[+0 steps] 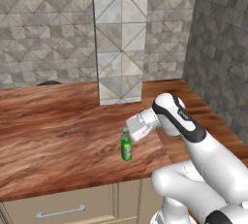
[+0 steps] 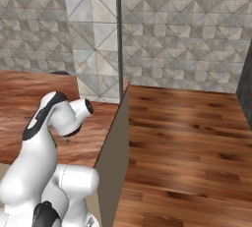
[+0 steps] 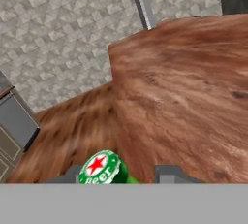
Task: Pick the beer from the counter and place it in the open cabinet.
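A white robot arm reaches low over the reddish wood tabletop [image 1: 58,131] of a simulated kitchen, its gripper [image 1: 128,133] brought in level at the neck of a small green beer bottle [image 1: 126,145]. The bottle stands upright near the tabletop's front edge, not far from its right end, its long axis vertical and its cap pointing straight up; the label faces roughly forward in the left base view. The wrist comes at it from the right and slightly behind, so the bottle lies directly ahead of the jaws, along the line of the hand.

In the hand view, the red-star cap [image 3: 100,168] sits at the bottom of the picture, left of centre, with grey finger tips [image 3: 170,173] showing on either side of it. The cap lies between the two, closer to the left one. The jaws are still wide open around the neck, and the pads are not yet pressing the glass, so there is no firm hold yet.

The bottle still rests on the wood with no gap visible under its base. The task looks to be at the grasping step: the lift would need to go straight up along the bottle's axis, since a sideways pull on so slim a neck could tip it. A tiled column [image 1: 121,39] stands behind the bottle, well apart from it.
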